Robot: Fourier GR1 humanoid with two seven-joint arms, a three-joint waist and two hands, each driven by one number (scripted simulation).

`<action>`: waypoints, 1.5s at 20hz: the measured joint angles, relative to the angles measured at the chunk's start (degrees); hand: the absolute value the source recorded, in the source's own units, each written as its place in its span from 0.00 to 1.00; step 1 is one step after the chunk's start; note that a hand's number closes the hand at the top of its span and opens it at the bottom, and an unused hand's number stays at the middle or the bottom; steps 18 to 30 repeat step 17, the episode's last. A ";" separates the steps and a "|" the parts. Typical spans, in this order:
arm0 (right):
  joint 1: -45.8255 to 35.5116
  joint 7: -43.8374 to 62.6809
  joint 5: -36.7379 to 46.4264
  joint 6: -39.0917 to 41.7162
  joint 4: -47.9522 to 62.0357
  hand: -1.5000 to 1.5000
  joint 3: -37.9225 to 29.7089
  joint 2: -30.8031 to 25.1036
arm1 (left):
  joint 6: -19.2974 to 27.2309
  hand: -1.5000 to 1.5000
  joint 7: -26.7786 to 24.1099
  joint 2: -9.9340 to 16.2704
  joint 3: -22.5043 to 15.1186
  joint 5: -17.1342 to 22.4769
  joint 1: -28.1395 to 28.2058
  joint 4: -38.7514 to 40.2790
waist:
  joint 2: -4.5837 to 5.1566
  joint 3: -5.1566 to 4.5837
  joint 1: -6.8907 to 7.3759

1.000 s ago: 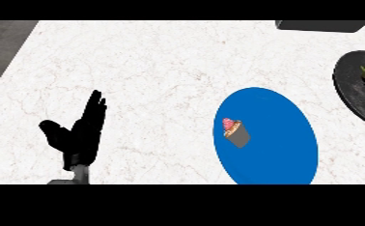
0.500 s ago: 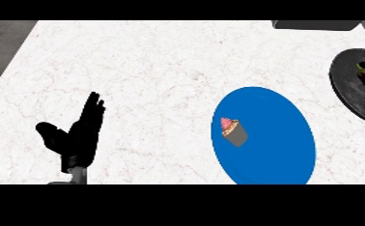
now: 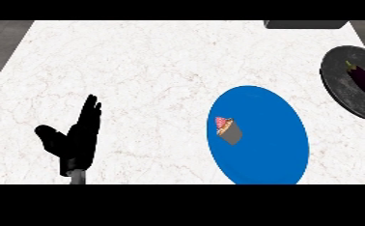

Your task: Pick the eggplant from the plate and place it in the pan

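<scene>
Eggplant (image 3: pixel 356 74), watch left to right: your left hand (image 3: pixel 75 140) rests with fingers spread, the blue plate (image 3: pixel 278 143) holds only a pink-and-dark morsel (image 3: pixel 228 130), and the eggplant apparently lies on the dark plate, so you risk seizing the morsel instead.

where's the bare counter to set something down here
Widest bare stretch: the marble between the resting open left hand and the blue plate, running up to the far edge. A narrower strip lies between the blue plate and the dark one. Crowded at right: the dark plate still holds the eggplant; a small cake piece sits on the blue plate.
</scene>
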 measured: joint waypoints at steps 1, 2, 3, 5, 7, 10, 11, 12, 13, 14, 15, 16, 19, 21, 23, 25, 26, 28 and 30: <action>0.56 -0.52 -0.92 2.60 0.26 0.00 -0.58 -0.94 | -0.23 0.50 0.36 0.22 0.24 0.25 -0.04 0.04 | -0.09 -0.03 -0.14; 1.54 -1.61 -1.87 5.32 0.60 0.00 -1.22 -1.53 | 0.07 0.50 0.40 -0.04 0.22 0.14 -0.09 0.09 | -0.17 -0.06 -0.29; 2.66 -2.73 -2.49 7.39 0.80 0.00 -1.48 -1.82 | -0.10 0.50 0.45 0.08 0.37 0.29 0.27 -0.28 | -0.24 -0.10 -0.32; 3.74 -3.80 -3.42 11.22 0.79 0.00 -1.45 -2.13 | -0.30 0.50 0.81 0.20 0.61 0.43 0.26 -0.07 | -0.42 -0.16 -0.49; 5.55 -5.23 -4.31 14.35 0.64 0.00 -1.44 -2.46 | -0.80 0.50 0.34 0.38 0.86 0.46 0.59 0.13 | -0.57 -0.19 -0.65; 8.12 -6.76 -5.33 16.71 -0.30 0.00 -0.98 -2.72 | -0.28 0.50 0.16 -0.02 0.73 -0.19 1.05 -0.45 | -0.72 -0.26 -0.78; 8.66 -6.15 -5.88 17.59 -0.79 0.00 -0.92 -3.19 | 0.15 0.50 0.67 -0.06 0.69 -0.44 1.30 -1.03 | -0.75 -0.29 -0.90; 9.14 -6.10 -6.26 17.32 -1.40 0.00 -0.69 -2.68 | 0.46 0.50 1.29 -0.12 0.62 -0.75 0.87 -0.78 | -0.79 -0.35 -1.00; 10.09 -6.10 -6.73 17.59 -1.90 0.00 -0.61 -2.45 | 0.00 0.50 0.56 -0.19 0.92 -0.50 1.04 -0.41 | -0.85 -0.36 -1.10; 11.10 -6.29 -7.11 17.33 -2.58 0.00 -0.41 -1.68 | -0.35 0.50 0.26 -0.02 1.10 -0.46 1.28 -0.38 | -0.92 -0.38 -1.21; 11.49 -5.94 -7.52 17.20 -3.09 0.00 -0.22 -1.52 | -0.34 0.50 0.04 -0.22 1.07 -0.65 1.04 0.01 | -0.93 -0.35 -1.21; 12.33 -5.79 -7.90 17.13 -3.85 0.00 -0.03 -1.09 | -0.28 0.50 -0.02 -0.37 1.14 -0.68 1.12 -0.05 | -0.99 -0.37 -1.30; 12.67 -5.14 -8.38 16.95 -4.69 0.00 0.09 -0.87 | -0.59 0.50 -0.36 -0.23 1.33 -0.57 1.71 -0.34 | -1.04 -0.36 -1.33; 12.67 -5.14 -8.38 16.95 -4.69 0.00 0.09 -0.87 | -0.59 0.50 -0.36 -0.23 1.33 -0.57 1.71 -0.34 | -1.04 -0.36 -1.33; 12.67 -5.14 -8.38 16.95 -4.69 0.00 0.09 -0.87 | -0.59 0.50 -0.36 -0.23 1.33 -0.57 1.71 -0.34 | -1.04 -0.36 -1.33; 12.67 -5.14 -8.38 16.95 -4.69 0.00 0.09 -0.87 | -0.59 0.50 -0.36 -0.23 1.33 -0.57 1.71 -0.34 | -1.04 -0.36 -1.33; 12.67 -5.14 -8.38 16.95 -4.69 0.00 0.09 -0.87 | -0.59 0.50 -0.36 -0.23 1.33 -0.57 1.71 -0.34 | -1.04 -0.36 -1.33; 12.67 -5.14 -8.38 16.95 -4.69 0.00 0.09 -0.87 | -0.59 0.50 -0.36 -0.23 1.33 -0.57 1.71 -0.34 | -1.04 -0.36 -1.33; 12.67 -5.14 -8.38 16.95 -4.69 0.00 0.09 -0.87 | -0.59 0.50 -0.36 -0.23 1.33 -0.57 1.71 -0.34 | -1.04 -0.36 -1.33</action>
